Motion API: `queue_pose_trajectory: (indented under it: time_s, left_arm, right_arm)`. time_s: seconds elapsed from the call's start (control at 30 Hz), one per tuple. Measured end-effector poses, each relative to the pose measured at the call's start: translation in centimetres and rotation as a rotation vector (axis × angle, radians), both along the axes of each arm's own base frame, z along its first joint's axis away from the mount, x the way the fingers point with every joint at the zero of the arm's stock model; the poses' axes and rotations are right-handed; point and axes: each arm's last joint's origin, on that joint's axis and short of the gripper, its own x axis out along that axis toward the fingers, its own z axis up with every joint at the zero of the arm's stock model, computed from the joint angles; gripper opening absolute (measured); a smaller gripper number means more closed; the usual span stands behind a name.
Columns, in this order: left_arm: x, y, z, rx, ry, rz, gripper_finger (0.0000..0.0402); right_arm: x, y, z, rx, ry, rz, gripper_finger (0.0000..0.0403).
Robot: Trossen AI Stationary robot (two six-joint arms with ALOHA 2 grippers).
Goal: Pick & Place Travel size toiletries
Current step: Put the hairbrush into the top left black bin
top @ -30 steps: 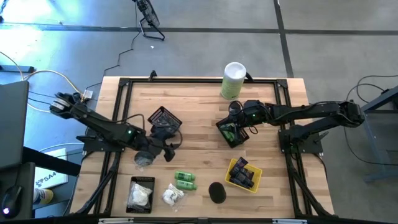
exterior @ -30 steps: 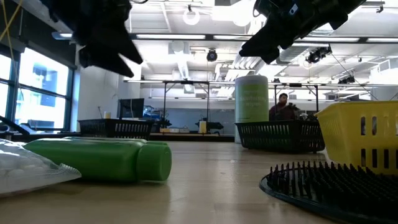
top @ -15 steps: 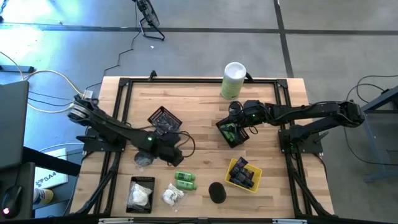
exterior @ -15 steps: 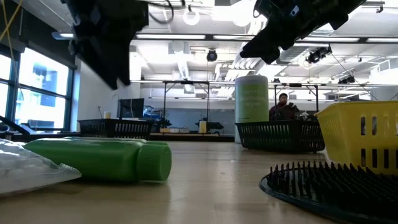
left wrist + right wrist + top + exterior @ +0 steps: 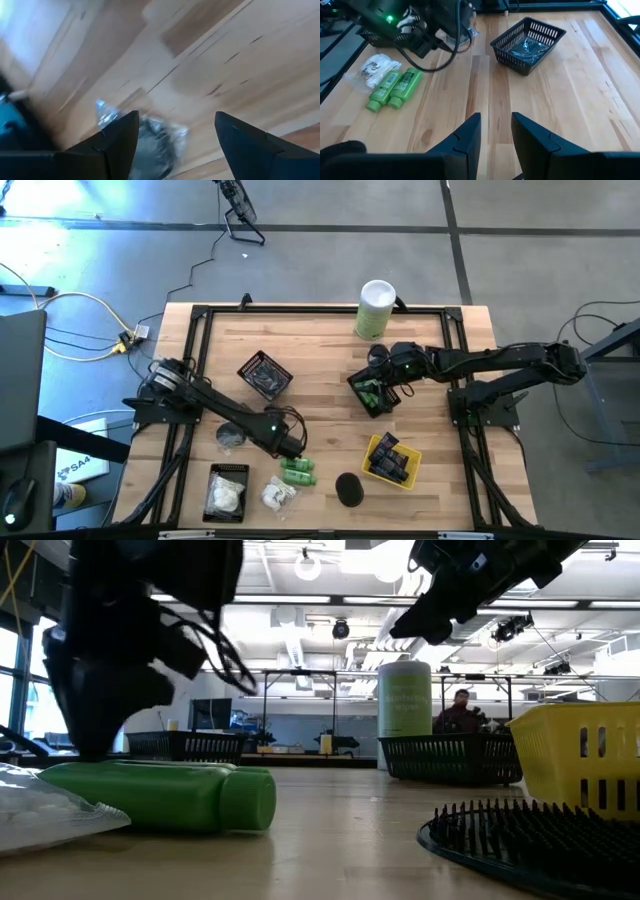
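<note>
Two bright green bottles [image 5: 298,471] lie side by side on the wood near the table's near edge, also in the low view [image 5: 160,798] and the right wrist view [image 5: 395,86]. My left gripper [image 5: 292,448] hangs open just above and behind them. In its wrist view [image 5: 176,120] a clear crinkly packet [image 5: 157,140] lies on the wood beyond the fingers. My right gripper [image 5: 380,378] is open [image 5: 496,117] above a black basket [image 5: 372,394] that holds green bottles. A yellow basket [image 5: 392,460] holds dark tubes. A black disc [image 5: 348,488] lies flat.
A tall white-and-green canister [image 5: 375,308] stands at the far edge. A black basket [image 5: 265,375] holds a clear packet, and another [image 5: 228,492] holds white packets. A loose white packet [image 5: 278,495] and a clear one [image 5: 230,437] lie near the bottles. A person shows beyond the table [image 5: 457,710].
My left arm has stretched out, and its gripper has swung toward the table's near edge and come down, from beside the clear packet to just above the green bottles. The bottles have not moved.
</note>
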Motion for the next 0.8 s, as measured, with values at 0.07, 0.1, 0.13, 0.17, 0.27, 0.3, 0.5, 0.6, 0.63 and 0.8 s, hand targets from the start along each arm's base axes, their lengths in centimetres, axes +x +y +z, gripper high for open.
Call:
queue_pose_trajectory:
  time_s: [0.07,0.1,0.13,0.17,0.27,0.3,0.5,0.6,0.63,0.8]
  left_arm:
    - [-0.2,-0.3,-0.2,0.014,0.016,0.028,0.0253]
    - [-0.3,-0.6,-0.3,0.016,0.011,0.042,0.0253]
    - [-0.4,-0.9,-0.3,0.014,0.010,0.056,0.0253]
    - [-0.6,-1.1,-0.3,0.011,0.013,0.070,0.0253]
    - [-1.0,-1.8,-0.3,0.011,0.013,0.101,0.0253]
    - [-1.2,-2.0,-0.3,0.014,0.021,0.109,0.0253]
    - [-1.7,-2.5,-0.6,0.024,0.008,0.132,0.0253]
    - [-1.8,-2.4,-1.3,0.019,-0.007,0.142,0.0253]
    - [-1.8,-2.3,-1.6,0.019,-0.012,0.148,0.0253]
    - [-2.1,-2.2,-2.0,0.037,-0.036,0.233,0.0253]
  right_arm:
    - [0.0,0.0,-0.1,0.008,0.010,-0.004,0.0100]
    - [-0.1,0.0,-0.1,0.013,0.012,-0.007,0.0100]
    - [-0.1,0.0,-0.1,0.016,0.013,-0.008,0.0100]
    - [-0.1,0.0,-0.1,0.016,0.013,-0.009,0.0100]
    - [-0.1,0.0,-0.1,0.016,0.012,-0.009,0.0100]
    - [-0.1,0.0,-0.1,0.016,0.012,-0.009,0.0100]
    - [-0.1,0.0,-0.1,0.023,0.013,-0.013,0.0100]
    - [-0.1,0.0,-0.1,0.025,0.013,-0.009,0.0100]
    - [-0.1,0.0,-0.1,0.027,0.013,-0.006,0.0100]
    - [-0.1,0.1,-0.1,0.038,0.013,0.014,0.0100]
